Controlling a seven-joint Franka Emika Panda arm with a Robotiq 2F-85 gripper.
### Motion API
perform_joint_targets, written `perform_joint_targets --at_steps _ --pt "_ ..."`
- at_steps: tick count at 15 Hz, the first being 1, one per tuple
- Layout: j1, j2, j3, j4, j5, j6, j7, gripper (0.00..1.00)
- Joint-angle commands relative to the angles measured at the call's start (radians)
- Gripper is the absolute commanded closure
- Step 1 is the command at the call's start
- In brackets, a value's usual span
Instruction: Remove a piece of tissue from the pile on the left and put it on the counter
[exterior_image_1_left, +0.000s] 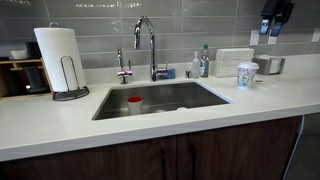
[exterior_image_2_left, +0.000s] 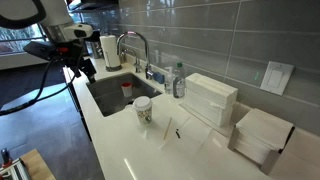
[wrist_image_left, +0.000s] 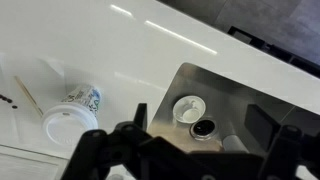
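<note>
The gripper (wrist_image_left: 197, 120) hung high over the counter (exterior_image_1_left: 60, 120). Its fingers (wrist_image_left: 137, 120) were wide apart and held nothing. Right under it were the paper cup (wrist_image_left: 70, 112) and the sink (wrist_image_left: 240, 95). The pile (exterior_image_1_left: 233, 60) sat by the wall behind the cup, well apart from the fingers.

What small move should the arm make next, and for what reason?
Probably carry the open gripper toward the pile. The wrist view shows the cup and sink below it, but only part of the pile, and the jaws hold nothing.
</note>
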Motion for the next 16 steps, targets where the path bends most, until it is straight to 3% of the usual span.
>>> perform_joint_targets --at_steps 1,12,16 --pt "-0.004 0.001 0.004 0.003 0.003 -0.003 -0.002 0.00" --pt "-0.004 0.001 0.004 0.003 0.003 -0.003 -0.002 0.00" --pt "-0.071 0.119 0.005 0.084 -0.031 0.087 0.086 0.00"
